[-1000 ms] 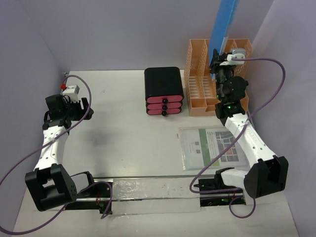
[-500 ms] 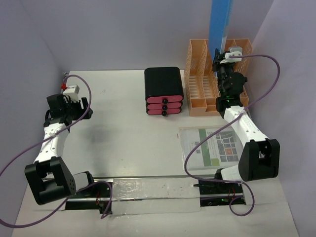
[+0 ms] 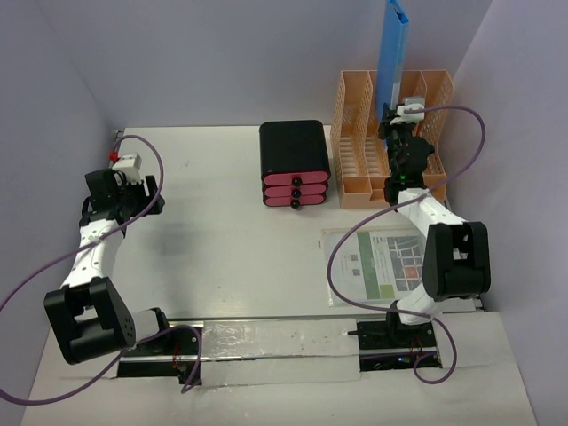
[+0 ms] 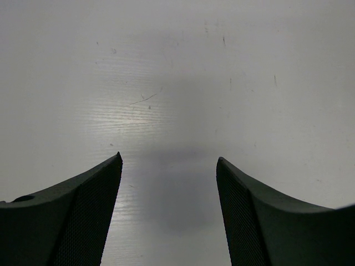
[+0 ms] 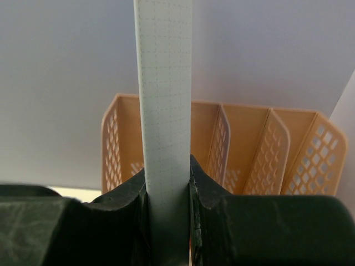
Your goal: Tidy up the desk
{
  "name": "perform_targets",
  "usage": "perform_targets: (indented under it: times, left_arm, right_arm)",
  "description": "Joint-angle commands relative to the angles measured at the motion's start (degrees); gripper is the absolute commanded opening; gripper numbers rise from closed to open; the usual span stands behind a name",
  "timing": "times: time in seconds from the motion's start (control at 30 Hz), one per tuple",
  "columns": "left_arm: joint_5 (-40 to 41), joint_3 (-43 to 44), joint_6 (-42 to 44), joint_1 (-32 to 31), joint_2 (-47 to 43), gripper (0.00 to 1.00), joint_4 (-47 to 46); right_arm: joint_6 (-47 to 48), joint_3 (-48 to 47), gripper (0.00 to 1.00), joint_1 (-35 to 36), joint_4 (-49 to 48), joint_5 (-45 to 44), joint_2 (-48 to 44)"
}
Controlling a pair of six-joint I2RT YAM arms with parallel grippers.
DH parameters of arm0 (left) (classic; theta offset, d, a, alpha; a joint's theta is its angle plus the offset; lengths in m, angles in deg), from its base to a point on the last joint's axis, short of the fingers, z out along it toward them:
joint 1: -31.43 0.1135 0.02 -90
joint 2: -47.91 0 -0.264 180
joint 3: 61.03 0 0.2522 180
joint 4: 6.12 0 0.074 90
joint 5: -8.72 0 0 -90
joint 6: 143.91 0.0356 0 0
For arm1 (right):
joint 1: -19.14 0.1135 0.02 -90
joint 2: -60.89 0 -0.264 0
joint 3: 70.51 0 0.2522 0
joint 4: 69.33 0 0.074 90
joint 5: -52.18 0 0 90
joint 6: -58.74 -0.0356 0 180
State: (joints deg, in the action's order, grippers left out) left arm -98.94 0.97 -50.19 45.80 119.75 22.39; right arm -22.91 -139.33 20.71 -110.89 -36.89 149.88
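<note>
A robot test cell: plain lilac walls (image 3: 222, 62) enclose a white desk (image 3: 222, 248) with a metal rail (image 3: 266, 342).

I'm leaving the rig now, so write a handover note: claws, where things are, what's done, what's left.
Left claw: open, empty, over bare desk.
Right claw: shut on blue folder, upright at the orange rack.
Black drawer box stands beside the rack; printed sheet lies flat on the desk.
Done: folder picked up. Left: probably seat it in a slot, then file the sheet.
</note>
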Motion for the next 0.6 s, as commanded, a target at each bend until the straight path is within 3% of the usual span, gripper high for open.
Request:
perform_targets:
  times: [0.0, 0.13, 0.23, 0.27, 0.3, 0.57]
  left_arm:
    - [0.87, 1.77, 0.18, 0.36, 0.58, 0.75, -2.66]
    - [1.05, 1.83, 0.23, 0.36, 0.73, 0.75, -2.88]
    - [0.79, 1.68, 0.23, 0.39, 0.67, 0.75, -2.97]
    - [0.78, 1.77, 0.23, 0.31, 0.76, 0.75, -2.97]
    - [0.78, 1.59, 0.32, 0.31, 0.85, 0.75, -2.97]
    - [0.12, 1.57, 0.49, 0.39, 1.14, 0.75, -3.08]
  right_arm:
    - [-2.77, 1.02, 0.01, -1.14, -10.28, 2.76, 2.59]
    - [-3.99, 1.71, 0.18, -1.14, -10.33, 2.59, 5.15]
    - [-4.31, 1.71, 0.38, -1.14, -10.15, 1.09, 6.71]
    - [-4.40, 1.53, 0.51, -1.14, -9.80, 0.83, 6.98]
    - [-4.40, 1.36, 0.54, -1.14, -9.45, 0.48, 7.24]
    - [-4.14, -5.65, 0.56, -1.14, 3.35, -3.57, 7.12]
